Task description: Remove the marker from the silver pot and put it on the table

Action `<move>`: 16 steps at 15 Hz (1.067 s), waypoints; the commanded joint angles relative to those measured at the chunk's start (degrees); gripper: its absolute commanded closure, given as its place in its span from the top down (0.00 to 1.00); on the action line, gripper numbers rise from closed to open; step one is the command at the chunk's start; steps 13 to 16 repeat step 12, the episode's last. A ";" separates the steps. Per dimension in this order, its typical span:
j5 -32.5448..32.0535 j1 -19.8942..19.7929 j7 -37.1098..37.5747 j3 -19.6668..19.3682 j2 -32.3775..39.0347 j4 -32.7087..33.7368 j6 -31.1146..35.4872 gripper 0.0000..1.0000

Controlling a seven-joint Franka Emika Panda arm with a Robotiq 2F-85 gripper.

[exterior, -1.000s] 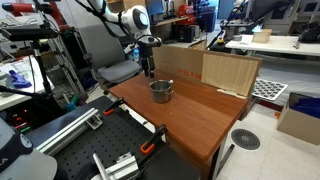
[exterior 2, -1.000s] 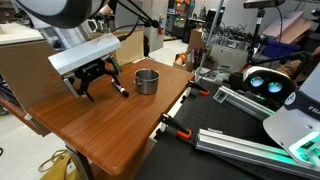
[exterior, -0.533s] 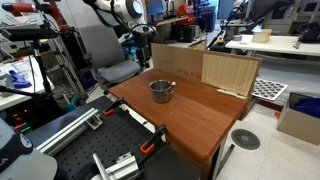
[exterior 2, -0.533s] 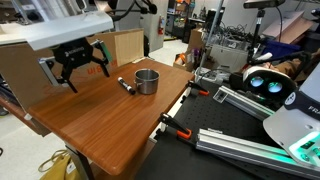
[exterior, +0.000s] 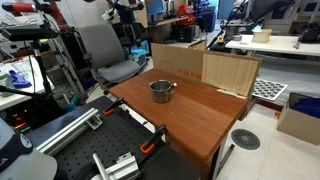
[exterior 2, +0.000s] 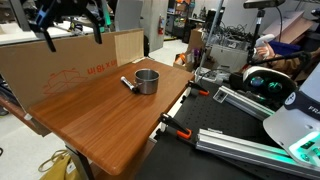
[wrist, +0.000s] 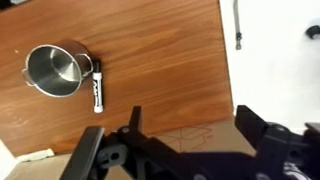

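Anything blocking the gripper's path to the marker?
Nothing visible. The marker lies on the table beside the silver pot, outside it. The open gripper hangs high above, with only air between.

Shiny metal of the silver pot [wrist: 57, 69], smooth low-sheen wood of the table [wrist: 160, 60] — matt cardboard panels [exterior 2: 50, 72].

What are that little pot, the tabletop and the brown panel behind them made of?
The pot looks like polished metal, probably steel: silver, with bright reflections. The table seems wood or wood-look laminate: reddish-brown, grain streaks, smooth faint sheen. The panel looks like plain cardboard: matte tan, with reddish printing.
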 commanded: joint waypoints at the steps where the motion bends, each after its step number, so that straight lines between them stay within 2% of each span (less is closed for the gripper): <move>1: 5.04 -3.42 -4.44 2.78 -9.29 -8.34 6.20 1.00; 2: 7.97 -4.19 -6.59 3.37 -11.31 -9.64 6.54 1.00; 3: 3.94 -3.77 -2.95 3.33 -7.45 -5.28 3.05 1.00; 6: 6.58 -4.96 -5.00 4.23 -11.09 -8.48 3.99 1.00; 16: 6.61 -5.00 -5.01 4.30 -10.95 -8.99 5.00 1.00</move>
